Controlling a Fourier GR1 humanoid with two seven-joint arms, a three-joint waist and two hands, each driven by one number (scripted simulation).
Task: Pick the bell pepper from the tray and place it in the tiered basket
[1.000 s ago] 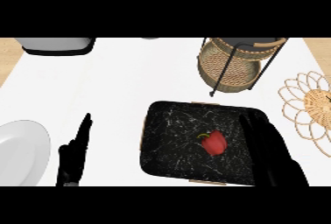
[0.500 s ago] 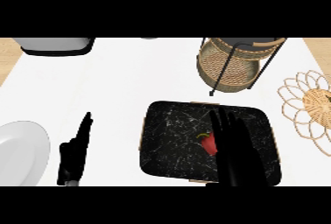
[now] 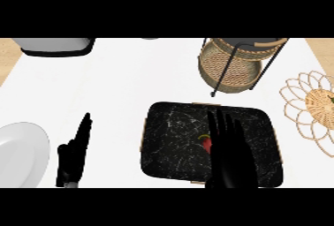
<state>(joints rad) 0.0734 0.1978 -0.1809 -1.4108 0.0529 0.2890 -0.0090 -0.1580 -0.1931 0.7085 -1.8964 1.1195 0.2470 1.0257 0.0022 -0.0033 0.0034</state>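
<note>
**Bell pepper on the tray, mostly under your right hand**

Bell pepper lies near the middle of the black marbled tray; you see only a red sliver with a bit of green stem at its top, because your right hand covers the rest. That hand comes in from the 6 o'clock edge and lies over the right half of the tray, fingers straight and pointing toward 12 o'clock, spread a little, not curled round anything. Whether the hand touches the pepper, you cannot tell from this view.

Your left hand rests on the white counter at about 8 o'clock from the tray, well apart from it, fingers straight and together, pointing to 12 o'clock. Just beside it, toward 9 o'clock, sits a white plate, cut off by the frame.

The tiered basket, wicker in a black wire frame, stands near the tray's far edge at about 1 o'clock. A woven trivet lies at 3 o'clock from the tray. A grey and black object sits at the counter's far left, toward 11 o'clock.
</note>
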